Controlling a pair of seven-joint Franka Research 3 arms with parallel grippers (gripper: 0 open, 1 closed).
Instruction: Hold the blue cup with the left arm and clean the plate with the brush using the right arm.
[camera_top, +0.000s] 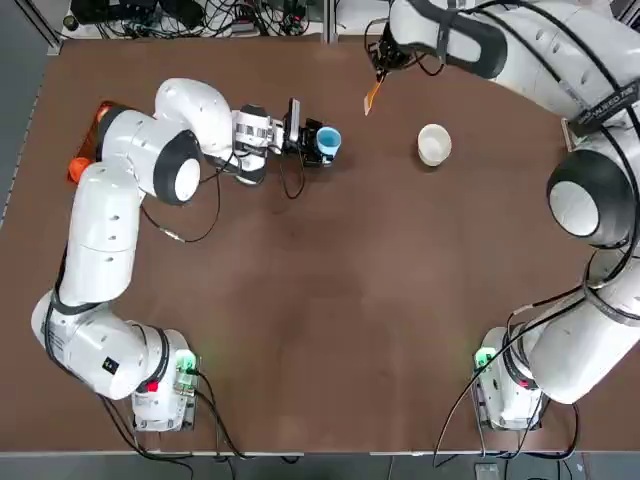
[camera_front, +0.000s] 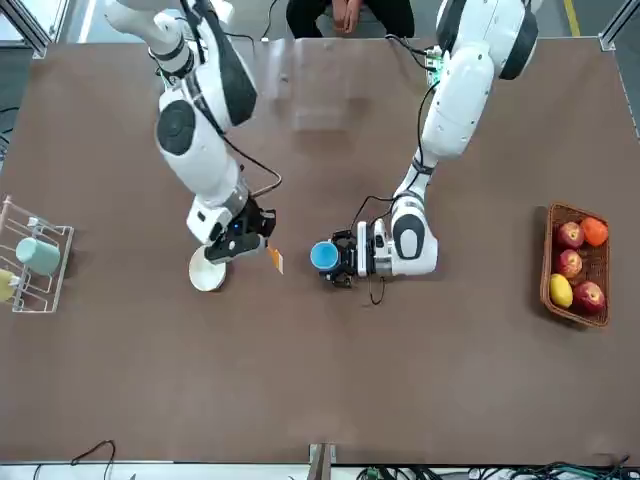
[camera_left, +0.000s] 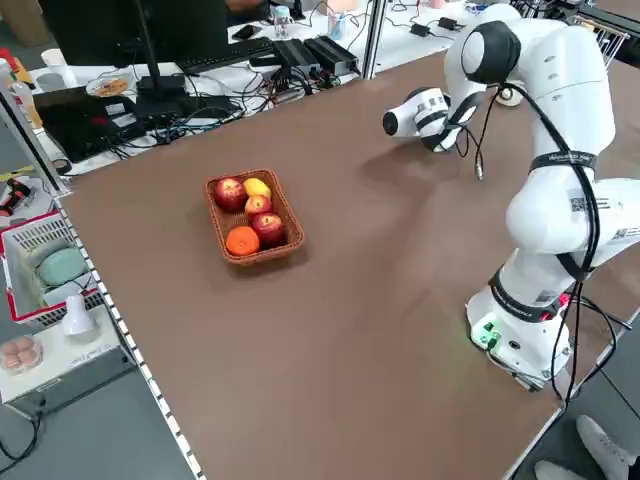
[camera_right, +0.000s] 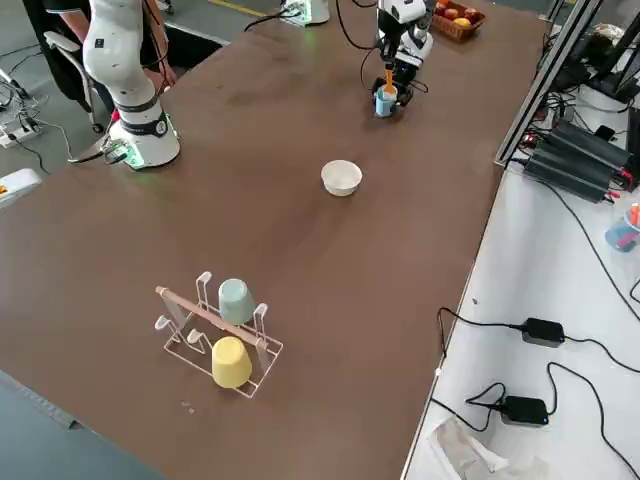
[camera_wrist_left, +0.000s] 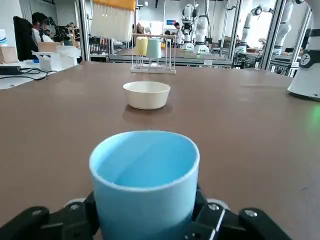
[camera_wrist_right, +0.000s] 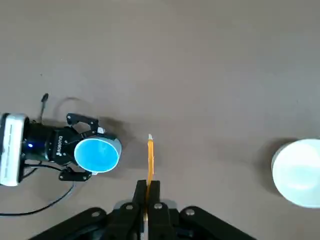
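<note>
The light-blue cup (camera_top: 330, 141) stands upright at the far middle of the table. My left gripper (camera_top: 318, 143) lies low and level, shut on the cup from its left side; the left wrist view shows the cup (camera_wrist_left: 145, 180) between the jaws. The white plate (camera_top: 434, 143) sits on the table to the cup's right, apart from it. My right gripper (camera_wrist_right: 148, 190) hangs above the table between cup and plate, shut on the orange brush (camera_wrist_right: 150, 156). The brush (camera_top: 372, 97) hangs in the air, touching neither the plate nor the cup.
A wicker basket of fruit (camera_front: 575, 265) stands at the robot's left end of the table. A wire rack with cups (camera_front: 35, 262) stands at the right end. A person (camera_front: 345, 15) sits behind the arms' bases. Cables trail from the left wrist.
</note>
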